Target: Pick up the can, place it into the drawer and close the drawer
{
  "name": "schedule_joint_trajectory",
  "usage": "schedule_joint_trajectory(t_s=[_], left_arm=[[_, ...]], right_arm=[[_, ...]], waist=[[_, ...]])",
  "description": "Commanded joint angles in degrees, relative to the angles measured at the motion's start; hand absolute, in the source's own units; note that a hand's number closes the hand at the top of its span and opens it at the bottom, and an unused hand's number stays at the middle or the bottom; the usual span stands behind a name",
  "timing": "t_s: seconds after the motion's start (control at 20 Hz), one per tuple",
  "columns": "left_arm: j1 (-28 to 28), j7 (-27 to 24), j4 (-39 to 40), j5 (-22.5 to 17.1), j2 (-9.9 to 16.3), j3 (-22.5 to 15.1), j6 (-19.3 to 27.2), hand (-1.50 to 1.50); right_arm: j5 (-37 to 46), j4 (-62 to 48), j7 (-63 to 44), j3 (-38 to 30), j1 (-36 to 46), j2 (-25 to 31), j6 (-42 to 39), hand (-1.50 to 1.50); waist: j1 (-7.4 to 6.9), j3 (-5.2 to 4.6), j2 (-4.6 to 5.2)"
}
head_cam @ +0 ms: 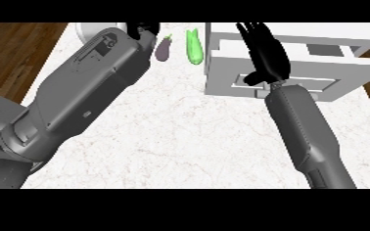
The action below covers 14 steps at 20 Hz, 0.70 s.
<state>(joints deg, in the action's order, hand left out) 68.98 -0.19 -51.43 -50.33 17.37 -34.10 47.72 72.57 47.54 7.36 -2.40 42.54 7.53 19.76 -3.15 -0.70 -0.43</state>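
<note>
We judge the step in hand to be the closing of the drawer, or the last of the placing. The can shows nowhere on the counter [180, 127]; we cannot tell where it is. It may lie inside the drawer [329, 49], hidden by the right arm, but no view confirms this.

**Right robot hand.** The right robot hand [266, 49] lies over the white drawer unit at 1 o'clock in the head view. Its fingers are straight, extended toward 12 o'clock, and hold nothing that we can see. Whether they touch the unit or hover above it cannot be told.

**Left robot hand.** The left robot hand [145, 29] sits at 11 o'clock, mostly hidden behind its grey forearm. Only a small dark part shows; we cannot tell how far open it is or whether it holds anything. A white plate [88, 30] edge shows just beside it.

**Other things.** An eggplant [164, 49] and a green cucumber [194, 46] lie side by side at 12 o'clock, between the left robot hand and the drawer unit, apart from both hands.

**Next move.** If the can is indeed in the drawer, we expect the right robot hand to need to set its straight fingers against the drawer front and push it flush with the unit. Otherwise, the can must first be located.
</note>
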Motion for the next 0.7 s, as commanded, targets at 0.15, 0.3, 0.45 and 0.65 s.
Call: schedule_joint_trajectory(t_s=[0.15, 0.3, 0.45, 0.65], left_arm=[[-1.45, 1.68, -2.39, 0.99, 5.57, 2.42, -3.29, -1.5], [-2.69, 3.66, -7.43, 1.97, 4.37, 0.49, 0.08, -1.5], [-3.64, 2.42, -6.55, 2.22, 4.34, 2.19, -0.61, -1.5], [-4.23, 5.43, -10.37, 3.43, 5.63, 1.17, 2.25, -1.5]], right_arm=[[1.26, -15.38, 0.2, -3.71, 6.45, -0.23, 10.39, -1.5], [0.72, -19.31, 2.19, -5.52, 6.58, 1.23, 15.01, -1.5], [0.85, -23.16, 2.48, -6.59, 11.29, 1.85, 16.43, -1.5], [1.58, -27.37, 0.81, -7.9, 14.33, 2.44, 19.95, -1.5]], waist=[[-0.28, 0.8, 1.5], [-1.25, 0.86, 1.36], [-0.91, 0.83, 1.84], [-1.55, 0.85, 1.62]])
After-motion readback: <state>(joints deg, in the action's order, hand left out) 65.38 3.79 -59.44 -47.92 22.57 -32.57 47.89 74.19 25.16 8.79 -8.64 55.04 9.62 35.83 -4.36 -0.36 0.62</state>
